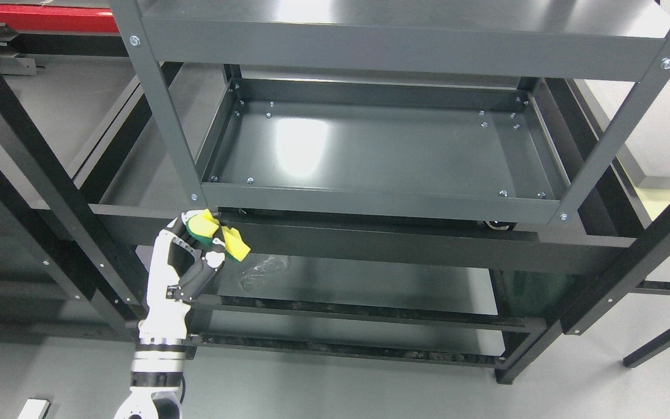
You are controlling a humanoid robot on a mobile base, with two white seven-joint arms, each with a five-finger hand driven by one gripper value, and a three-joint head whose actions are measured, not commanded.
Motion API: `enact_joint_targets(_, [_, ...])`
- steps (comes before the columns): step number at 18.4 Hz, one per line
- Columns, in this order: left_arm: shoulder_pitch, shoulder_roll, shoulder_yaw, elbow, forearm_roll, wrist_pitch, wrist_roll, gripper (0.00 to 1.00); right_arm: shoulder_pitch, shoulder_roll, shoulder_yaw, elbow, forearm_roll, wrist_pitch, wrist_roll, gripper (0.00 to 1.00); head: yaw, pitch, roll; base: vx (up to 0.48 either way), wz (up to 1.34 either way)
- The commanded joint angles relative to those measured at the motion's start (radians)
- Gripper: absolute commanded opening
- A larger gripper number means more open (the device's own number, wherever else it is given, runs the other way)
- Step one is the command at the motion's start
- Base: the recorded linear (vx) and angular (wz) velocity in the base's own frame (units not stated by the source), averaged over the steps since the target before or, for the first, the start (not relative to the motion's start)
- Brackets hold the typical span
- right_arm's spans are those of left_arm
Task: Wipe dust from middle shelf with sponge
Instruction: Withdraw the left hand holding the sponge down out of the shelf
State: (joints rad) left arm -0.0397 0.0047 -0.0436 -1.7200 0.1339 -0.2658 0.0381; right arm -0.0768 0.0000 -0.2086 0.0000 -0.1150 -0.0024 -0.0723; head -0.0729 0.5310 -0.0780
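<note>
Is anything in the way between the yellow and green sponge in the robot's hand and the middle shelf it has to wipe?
The left hand grips the yellow and green sponge just below the dark grey metal middle shelf's raised front lip near its left corner post. That lip stands between them.

1. The left hand [195, 250] reaches up from the lower left, its fingers [214, 260] curled round a yellow and green sponge [218, 234].
2. The sponge sits just below the front left corner of the grey middle shelf [381, 201].
3. The shelf's tray gleams under the light.
</note>
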Motion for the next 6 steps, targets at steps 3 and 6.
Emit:
enact_joint_targets(3, [0.014, 0.013, 0.031, -0.026, 0.039, 0.045, 0.0, 0.01, 0.0, -0.017, 0.0, -0.017, 0.0, 0.073, 0.0, 1.0, 0.0, 0.0, 0.0, 0.0, 0.0])
enact_joint_targets(6, [0.014, 0.013, 0.04, -0.026, 0.041, 0.046, -0.004, 0.01, 0.0, -0.017, 0.0, -0.017, 0.0, 0.073, 0.0, 1.0, 0.0, 0.0, 0.0, 0.0, 0.0])
